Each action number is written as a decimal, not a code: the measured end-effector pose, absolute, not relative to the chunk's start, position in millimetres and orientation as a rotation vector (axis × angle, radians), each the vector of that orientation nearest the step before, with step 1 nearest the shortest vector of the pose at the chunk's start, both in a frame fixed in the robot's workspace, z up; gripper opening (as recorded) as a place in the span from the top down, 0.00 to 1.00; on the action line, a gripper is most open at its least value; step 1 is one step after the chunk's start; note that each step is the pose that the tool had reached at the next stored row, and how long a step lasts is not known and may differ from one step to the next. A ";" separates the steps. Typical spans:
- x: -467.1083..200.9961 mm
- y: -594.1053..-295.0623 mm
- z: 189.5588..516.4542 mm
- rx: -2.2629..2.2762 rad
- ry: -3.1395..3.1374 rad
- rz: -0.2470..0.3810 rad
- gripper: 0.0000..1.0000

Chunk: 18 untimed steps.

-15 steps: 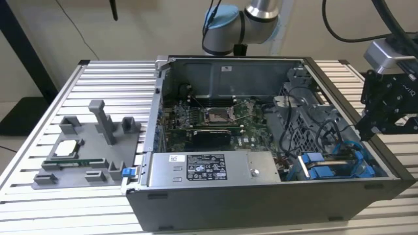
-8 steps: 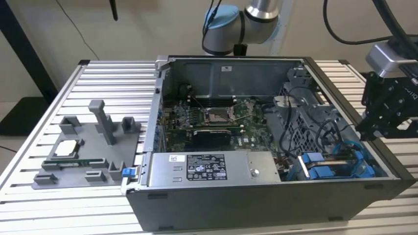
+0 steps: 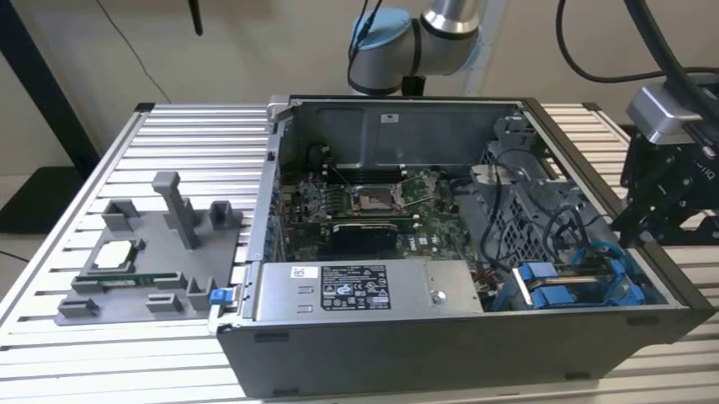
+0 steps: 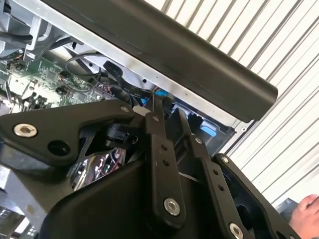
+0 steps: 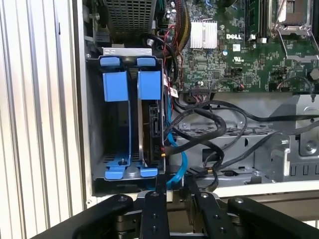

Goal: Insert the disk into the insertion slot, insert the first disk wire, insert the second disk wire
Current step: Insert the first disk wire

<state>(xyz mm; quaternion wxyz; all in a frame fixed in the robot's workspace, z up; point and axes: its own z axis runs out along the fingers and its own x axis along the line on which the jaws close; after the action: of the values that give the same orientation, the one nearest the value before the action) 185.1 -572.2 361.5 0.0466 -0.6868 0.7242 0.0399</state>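
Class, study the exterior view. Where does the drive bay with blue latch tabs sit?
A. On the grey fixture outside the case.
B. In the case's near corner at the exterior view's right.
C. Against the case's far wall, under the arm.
B: the insertion slot, with its blue tabs, sits in the near corner of the open case, at the exterior view's right, beside the silver power supply box.

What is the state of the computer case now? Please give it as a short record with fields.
insertion slot: grey bay at a corner of the case
disk: standing on edge inside the slot
gripper: at the case edge, beside the slot
cables: black and blue, beside the disk; plugged or not, unclear
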 end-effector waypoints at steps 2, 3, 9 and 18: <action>185.2 -572.4 360.3 -2.092 2.210 0.125 0.00; 185.2 -572.4 359.6 -2.091 2.209 0.128 0.00; 185.2 -572.4 356.9 -2.077 2.195 0.152 0.00; 185.2 -573.1 353.2 -2.064 2.181 0.176 0.00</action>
<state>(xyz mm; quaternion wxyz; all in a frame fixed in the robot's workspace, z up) 185.2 -573.1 353.2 0.0666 -0.6847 0.7235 0.0584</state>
